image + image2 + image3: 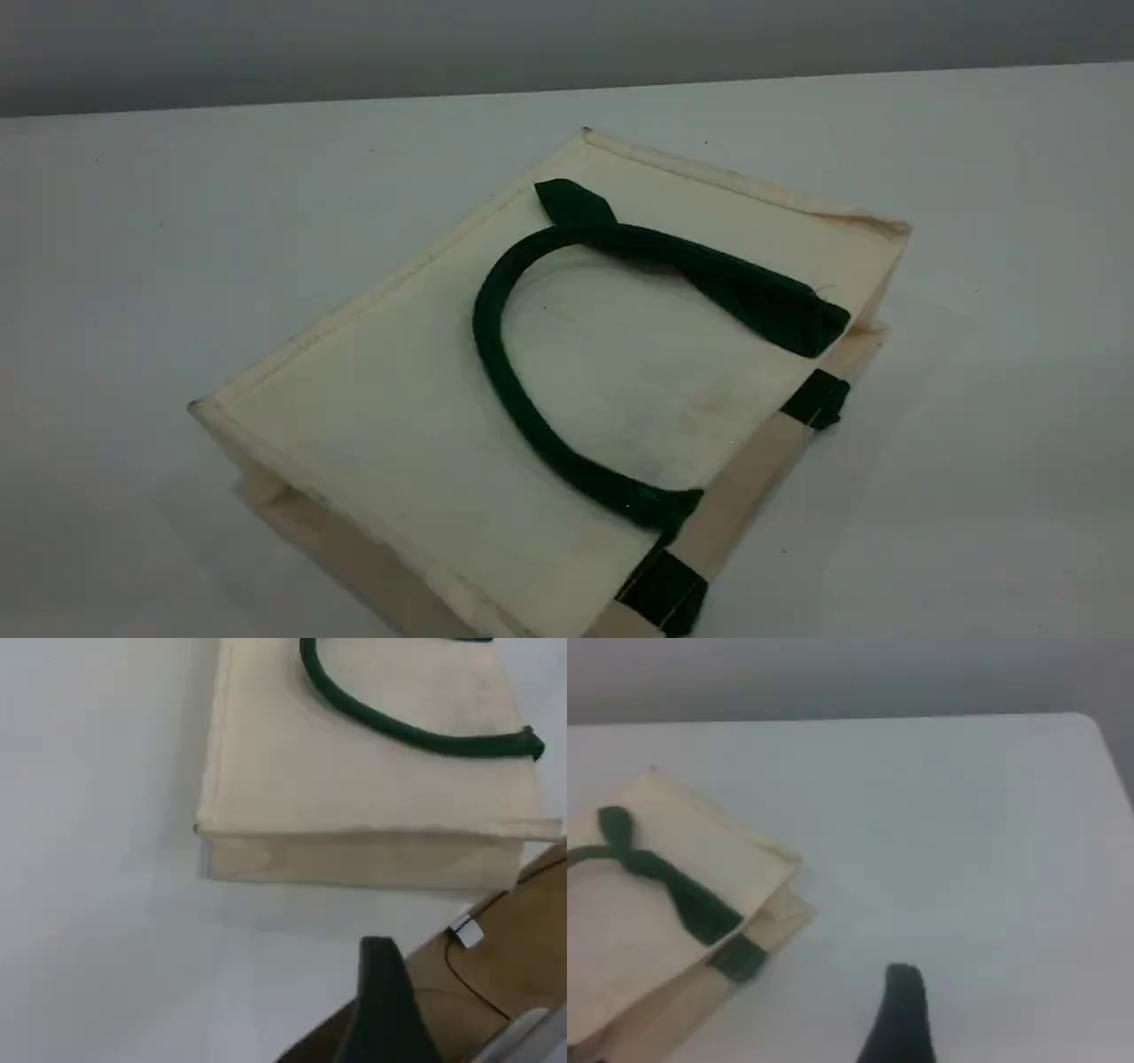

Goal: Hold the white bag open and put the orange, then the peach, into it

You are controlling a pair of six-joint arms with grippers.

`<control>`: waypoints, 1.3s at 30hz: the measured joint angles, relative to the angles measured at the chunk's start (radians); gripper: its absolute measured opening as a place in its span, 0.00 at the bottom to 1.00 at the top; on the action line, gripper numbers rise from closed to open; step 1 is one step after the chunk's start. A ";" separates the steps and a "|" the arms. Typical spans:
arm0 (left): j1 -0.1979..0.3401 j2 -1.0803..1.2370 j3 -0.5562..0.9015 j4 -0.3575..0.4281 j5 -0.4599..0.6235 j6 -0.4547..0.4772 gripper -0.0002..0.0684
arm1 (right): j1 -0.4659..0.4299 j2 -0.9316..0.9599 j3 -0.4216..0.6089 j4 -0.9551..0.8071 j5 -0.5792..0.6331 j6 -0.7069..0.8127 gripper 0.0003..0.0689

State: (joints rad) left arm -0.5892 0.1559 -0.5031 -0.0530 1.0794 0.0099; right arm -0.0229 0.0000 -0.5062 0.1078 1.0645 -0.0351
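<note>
Plain white table [133,266] with a grey wall behind it, that's the background of my scene view right now. The white bag [399,425] is lying flat on its side around the middle of the table, pretty much collapsed. One dark green handle [489,346] is flopped in a loop over the top panel. Its rim faces the lower right of the scene view, where I can see two green patches [815,399]. From the left wrist view, the left gripper [381,992] hangs just off one of the bag's sides, not touching it. There's some brown surface [505,992] beside the fingertip that I can't identify. The right gripper [902,1005] sits over bare table, well apart from the rim corner of the bag. Only one fingertip shows per camera, but both sets of jaws are spread wide.
</note>
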 joint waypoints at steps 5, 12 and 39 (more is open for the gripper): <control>0.113 0.000 0.000 -0.001 0.000 0.000 0.63 | -0.006 0.000 0.000 0.000 0.000 0.000 0.81; 0.362 0.000 0.000 -0.001 0.000 0.000 0.63 | -0.006 0.000 0.000 0.000 0.000 0.000 0.81; 0.530 -0.157 0.000 -0.001 0.001 0.003 0.63 | -0.006 0.000 0.000 0.001 0.000 0.000 0.81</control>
State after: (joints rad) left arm -0.0588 -0.0012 -0.5031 -0.0540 1.0801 0.0130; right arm -0.0288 0.0000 -0.5062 0.1087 1.0645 -0.0351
